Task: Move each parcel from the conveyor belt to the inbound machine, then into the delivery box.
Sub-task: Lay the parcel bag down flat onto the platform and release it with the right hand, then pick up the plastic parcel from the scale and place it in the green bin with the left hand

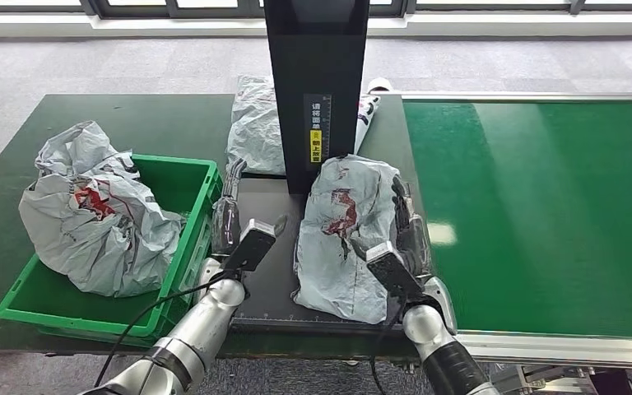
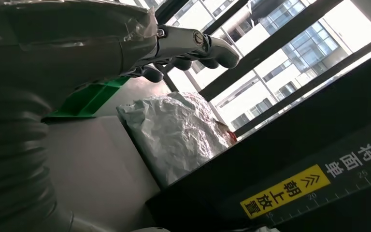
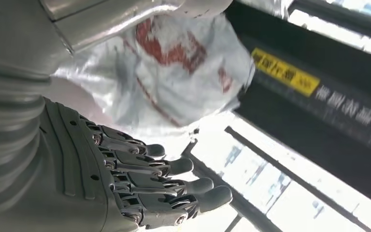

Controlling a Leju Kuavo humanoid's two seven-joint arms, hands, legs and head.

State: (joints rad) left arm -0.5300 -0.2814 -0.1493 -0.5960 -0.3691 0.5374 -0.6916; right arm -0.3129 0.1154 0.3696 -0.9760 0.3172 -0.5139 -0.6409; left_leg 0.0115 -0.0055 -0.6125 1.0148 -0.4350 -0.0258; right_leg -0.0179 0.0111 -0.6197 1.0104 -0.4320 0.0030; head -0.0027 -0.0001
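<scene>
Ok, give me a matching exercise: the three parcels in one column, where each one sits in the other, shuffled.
Things:
1. parcel beside the right hand
2. crumpled parcel
3. far parcel

Places:
A. behind the black upright panel
B. in the green bin
C. on the dark scanner platform

Pairs: 1-C, 2-B, 3-A

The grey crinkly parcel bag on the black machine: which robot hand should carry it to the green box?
Probably the right hand: it already lies against the grey crinkly plastic parcel bag on the black scanning platform. The left hand is nearer the green plastic crate, but hovers apart, holding nothing.
</scene>
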